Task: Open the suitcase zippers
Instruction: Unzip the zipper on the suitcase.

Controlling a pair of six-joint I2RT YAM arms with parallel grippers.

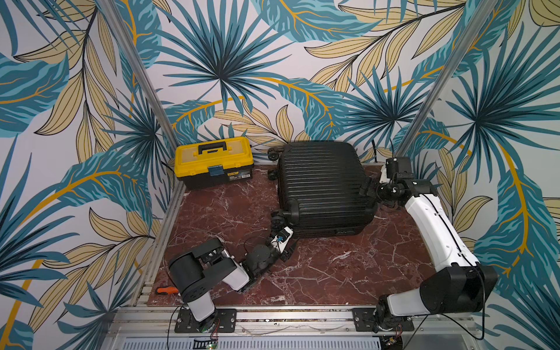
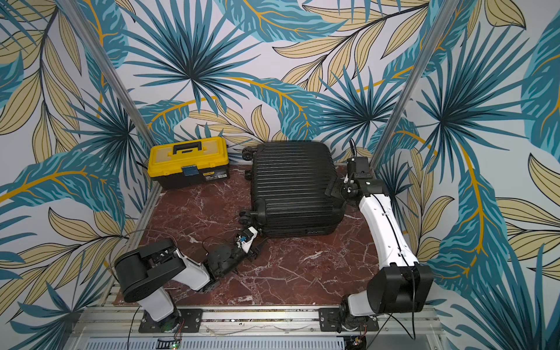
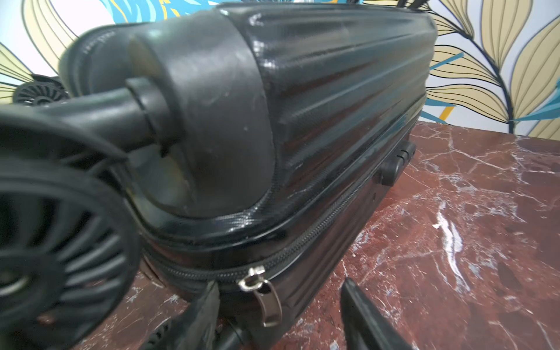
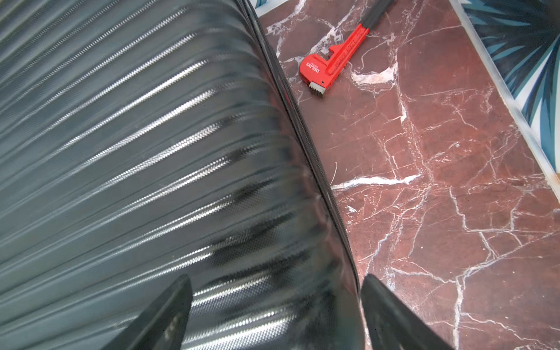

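The black ribbed suitcase [image 1: 321,185] [image 2: 294,188] lies flat on the marble table, wheels to the left. Its zipper track [image 3: 333,206] runs along the side seam, closed where it shows. A silver pull [image 3: 266,300] hangs at the near corner beside a wheel [image 3: 60,242]. My left gripper [image 3: 280,285] [image 1: 291,249] is open at that corner, with the pull dangling free between its fingers. My right gripper [image 4: 275,285] [image 1: 365,188] is open at the suitcase's right edge. One finger is over the shell, the other beside the zipper seam [image 4: 315,169].
A yellow-and-black toolbox [image 1: 213,162] stands at the back left. A red pipe wrench [image 4: 330,66] lies on the table right of the suitcase. An orange-handled screwdriver [image 1: 166,291] lies by the left arm's base. Leaf-patterned walls close in three sides.
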